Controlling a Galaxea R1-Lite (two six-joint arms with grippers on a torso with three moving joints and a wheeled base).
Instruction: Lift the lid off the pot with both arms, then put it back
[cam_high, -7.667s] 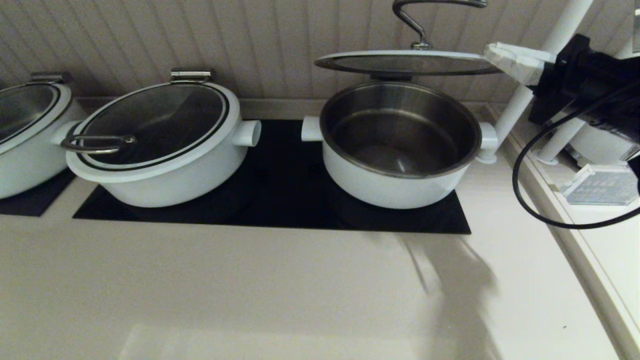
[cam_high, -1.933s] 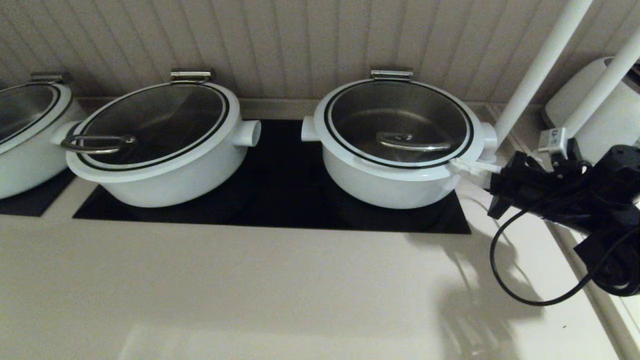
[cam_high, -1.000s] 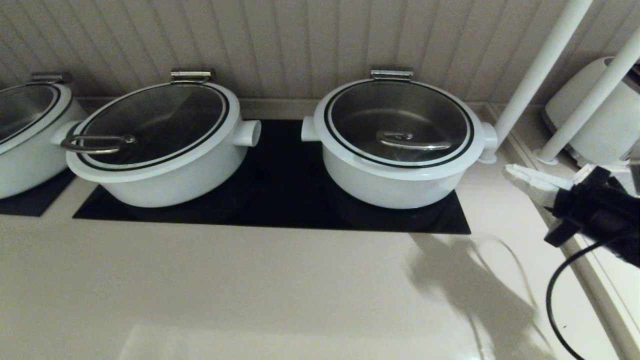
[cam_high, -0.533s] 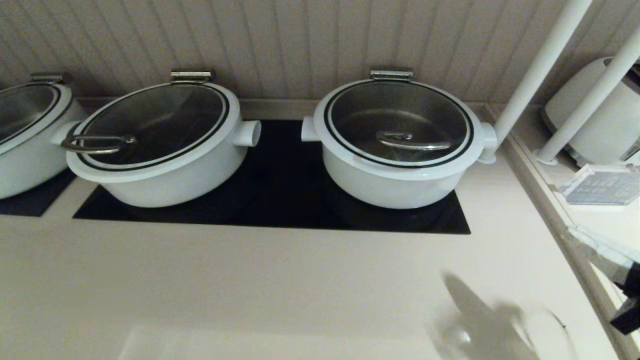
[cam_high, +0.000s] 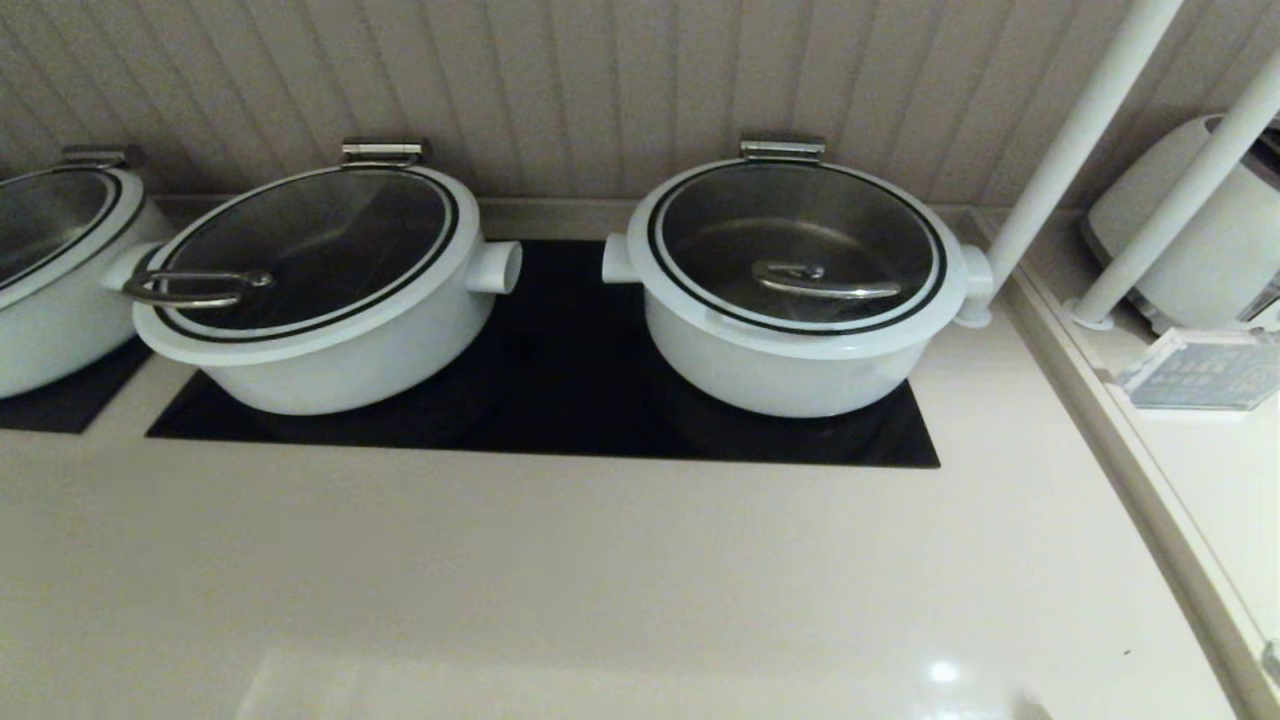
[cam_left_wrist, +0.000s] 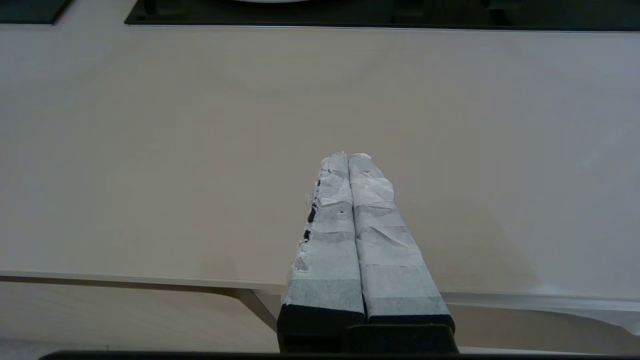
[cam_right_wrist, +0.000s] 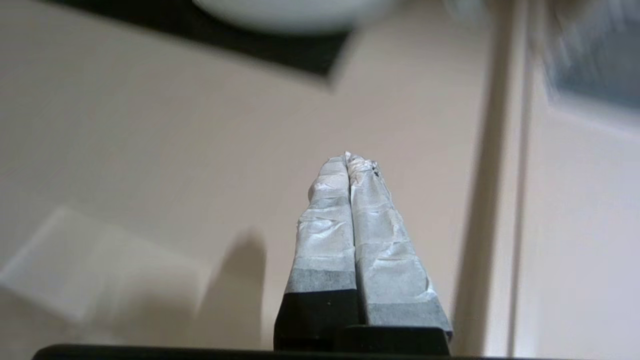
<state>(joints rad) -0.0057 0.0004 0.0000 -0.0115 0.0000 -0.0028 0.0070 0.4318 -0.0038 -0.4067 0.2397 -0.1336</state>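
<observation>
The lid (cam_high: 800, 225), glass with a white rim, black ring and low steel bar handle (cam_high: 825, 282), lies closed on the white pot (cam_high: 790, 375) at the right of the black cooktop. Its steel hinge (cam_high: 783, 148) is at the back. Neither arm shows in the head view. My left gripper (cam_left_wrist: 348, 156) is shut and empty, low over the bare counter near its front edge. My right gripper (cam_right_wrist: 348, 156) is shut and empty over the counter near the raised strip on the right; the pot's base (cam_right_wrist: 290, 12) shows far ahead of it.
A similar white pot with a loop-handled lid (cam_high: 310, 250) stands left of it on the black cooktop (cam_high: 560, 400), and a third pot (cam_high: 50, 260) at the far left. White poles (cam_high: 1075, 130), a white appliance (cam_high: 1200, 250) and a clear stand (cam_high: 1195, 370) are beyond the raised strip on the right.
The lid, held up open earlier, came down closed on the pot. My right arm let go of the lid's rim, drew back toward me and left the head view.
</observation>
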